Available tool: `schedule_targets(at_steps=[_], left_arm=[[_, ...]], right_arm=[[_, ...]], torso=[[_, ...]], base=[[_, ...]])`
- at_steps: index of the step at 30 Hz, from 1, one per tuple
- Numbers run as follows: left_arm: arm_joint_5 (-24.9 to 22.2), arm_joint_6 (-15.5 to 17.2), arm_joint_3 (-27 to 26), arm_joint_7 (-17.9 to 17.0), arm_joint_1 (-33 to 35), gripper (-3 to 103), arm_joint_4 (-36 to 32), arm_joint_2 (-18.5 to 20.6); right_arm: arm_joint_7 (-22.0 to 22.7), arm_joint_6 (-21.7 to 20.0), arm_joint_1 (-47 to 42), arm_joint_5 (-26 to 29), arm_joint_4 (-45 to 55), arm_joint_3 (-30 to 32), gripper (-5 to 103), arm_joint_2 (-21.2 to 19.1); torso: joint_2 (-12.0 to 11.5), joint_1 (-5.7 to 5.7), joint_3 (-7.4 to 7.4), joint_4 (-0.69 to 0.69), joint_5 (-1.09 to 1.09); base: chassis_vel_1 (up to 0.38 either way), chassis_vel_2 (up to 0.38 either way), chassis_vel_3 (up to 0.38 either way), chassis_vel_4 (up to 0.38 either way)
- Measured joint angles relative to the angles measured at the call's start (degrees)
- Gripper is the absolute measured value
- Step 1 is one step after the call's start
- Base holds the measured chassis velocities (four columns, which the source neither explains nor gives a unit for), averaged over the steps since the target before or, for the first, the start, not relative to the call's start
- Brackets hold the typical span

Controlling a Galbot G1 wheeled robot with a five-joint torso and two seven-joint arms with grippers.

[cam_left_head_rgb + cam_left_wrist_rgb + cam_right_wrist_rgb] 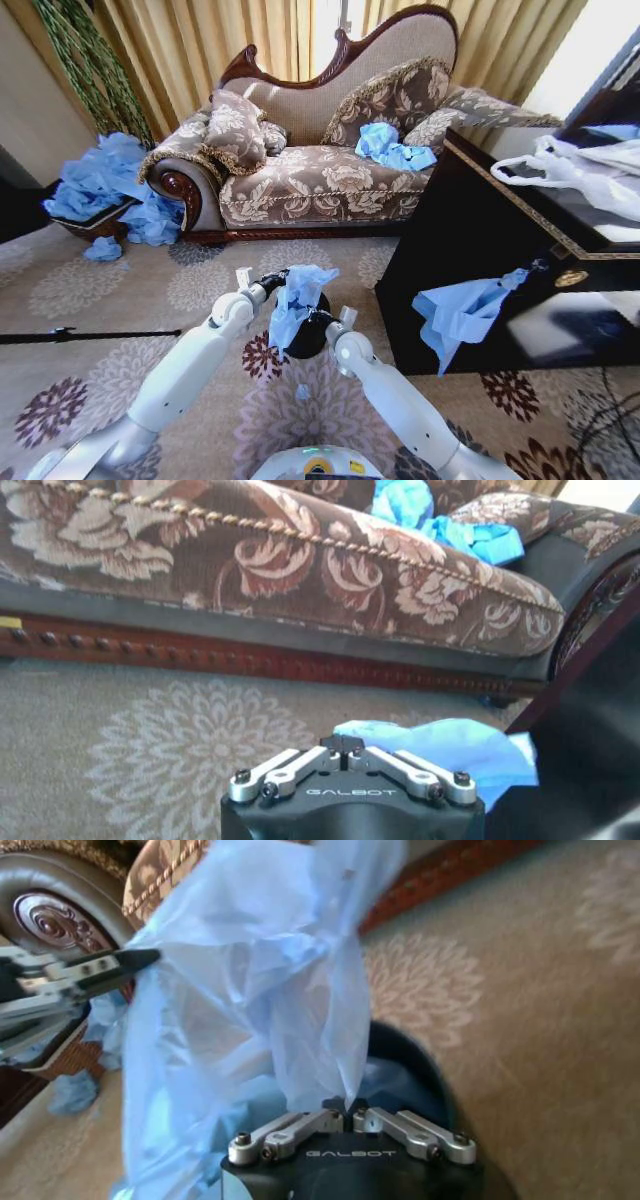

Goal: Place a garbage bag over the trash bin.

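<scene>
While both end effectors pinch opposite edges of the thin, crinkly light-blue plastic garbage bag point(295, 300), it hangs stretched just above the small black cylindrical trash bin point(308, 338) on the carpet. The left end effector point(274, 283) and right end effector point(347, 1107) are closed on plastic, probably to spread the mouth over the rim.

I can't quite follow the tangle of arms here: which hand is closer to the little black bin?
Right. The right hand sits just above the trash bin, pinching the garbage bag. The left hand grips the bag's other edge, higher and off to the left.
</scene>
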Motion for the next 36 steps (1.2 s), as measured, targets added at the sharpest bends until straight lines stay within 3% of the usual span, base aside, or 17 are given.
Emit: schedule_targets(at_steps=[9, 17, 28, 36], left_arm=[[2.4, -0.8, -1.1, -2.2, 2.0, 0, -2.4, 0.5], [5.5, -1.3, -1.7, -5.5, 2.5, 0, 2.1, -0.6], [6.2, -1.5, -0.9, -4.2, 0.6, 0, 6.2, -1.9], [5.6, -0.9, 0.2, -2.8, -4.8, 0, 15.7, -5.6]], right_arm=[[1.1, 0.1, -1.7, -2.0, 5.9, 0.4, -2, -4.7], [1.0, -0.5, -2.9, -3.5, 7.7, 2.7, -1, -8.1], [-6.0, -0.9, 3.2, -4.7, -1.9, 3.2, 0, -7.1], [-12.8, -0.9, 9.3, -5.8, -11.2, 0.2, 0, -6.0]], torso=[[0.0, 0.00, 0.00, 0.00, 0.00], [0.0, 0.00, 0.00, -0.01, -0.01], [0.0, 0.00, 0.00, 0.00, 0.00], [0.0, 0.01, 0.01, -0.01, 0.00]], base=[[0.000, 0.000, 0.000, 0.000], [0.000, 0.000, 0.000, 0.000], [0.000, 0.000, 0.000, 0.000], [0.000, 0.000, 0.000, 0.000]])
